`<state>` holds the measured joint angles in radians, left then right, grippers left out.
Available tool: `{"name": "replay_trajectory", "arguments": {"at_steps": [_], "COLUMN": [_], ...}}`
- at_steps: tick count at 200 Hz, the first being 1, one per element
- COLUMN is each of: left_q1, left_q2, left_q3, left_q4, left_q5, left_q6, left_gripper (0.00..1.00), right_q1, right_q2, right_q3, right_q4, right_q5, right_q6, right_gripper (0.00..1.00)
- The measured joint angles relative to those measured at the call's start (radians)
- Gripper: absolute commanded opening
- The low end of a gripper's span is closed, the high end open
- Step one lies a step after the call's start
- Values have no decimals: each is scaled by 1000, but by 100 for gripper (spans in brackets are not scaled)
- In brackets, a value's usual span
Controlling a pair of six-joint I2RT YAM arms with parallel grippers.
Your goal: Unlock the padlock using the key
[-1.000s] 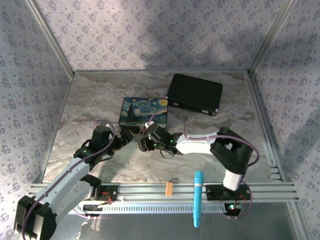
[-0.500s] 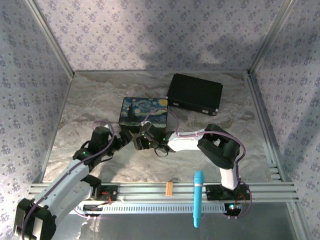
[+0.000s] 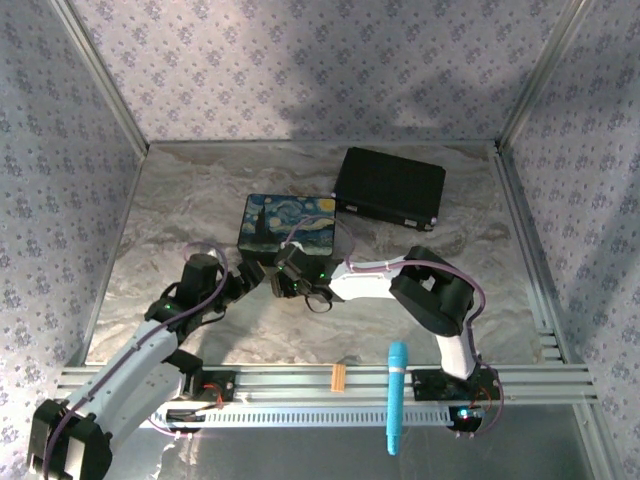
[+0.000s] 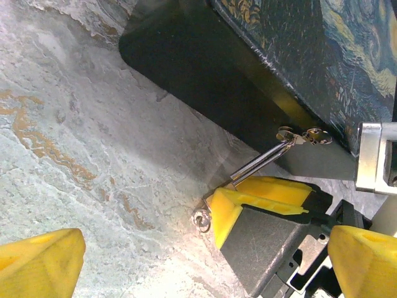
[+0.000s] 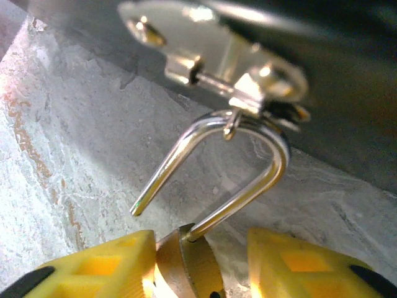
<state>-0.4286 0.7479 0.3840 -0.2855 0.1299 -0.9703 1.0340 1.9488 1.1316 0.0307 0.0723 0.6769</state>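
The brass padlock point(image 5: 186, 264) hangs by its silvery shackle point(image 5: 248, 180) from the hasp point(image 5: 236, 81) of the blue painted box point(image 3: 288, 222). One shackle leg stands free of the body. My right gripper point(image 5: 201, 254) straddles the padlock body: the left finger point(image 5: 102, 270) touches it and a gap remains at the right finger point(image 5: 310, 267). In the left wrist view the shackle point(image 4: 257, 162) runs down to the right gripper's yellow finger point(image 4: 257, 202), and the key point(image 4: 201, 218) shows as a small silvery ring beside it. My left gripper point(image 4: 201, 251) is wide open just in front, holding nothing.
A black case point(image 3: 390, 188) lies behind the box at the back right. A blue marker point(image 3: 396, 395) and a tan wooden peg point(image 3: 339, 376) rest on the front rail. Both grippers crowd together at the box's front edge point(image 3: 275, 275).
The right arm has folded its elbow leftward and pushed its gripper closer to the box front. Its jaws have narrowed around the padlock. The left arm has stayed put.
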Motion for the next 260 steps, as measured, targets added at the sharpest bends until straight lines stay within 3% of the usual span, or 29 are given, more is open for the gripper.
{"name": "replay_trajectory", "arguments": {"at_steps": [54,96,141,178,204,223,260], "left_q1": [0,-31,-122,-325,-388,-397,-425], "left_q2": [-4,-45,-5,251,471,564,656], "left_q3": [0,29,170,402,600,652,693], "left_q4": [-13,-37,-52,-153,-194,-205,-267], "left_q5": [-26,-54,-143,-317,-398,-403,-332], "left_q6": [21,104,235,464,672,823,1064], "left_gripper": [100,100,100,99,94,88,87], "right_q1": [-5,-39,-103,-155,-178,-201,-260], "right_q2": [-48,-151,-218,-244,-271,-300,-330], "right_q3": [-102,-298,-433,-513,-550,-573,-625], "right_q4": [102,276,416,528,544,521,494], "right_q5": [-20,-77,-190,-300,-336,-357,-386], "right_q6": [29,61,61,60,53,53,61], "right_gripper": [18,11,8,9,9,9,8]}}
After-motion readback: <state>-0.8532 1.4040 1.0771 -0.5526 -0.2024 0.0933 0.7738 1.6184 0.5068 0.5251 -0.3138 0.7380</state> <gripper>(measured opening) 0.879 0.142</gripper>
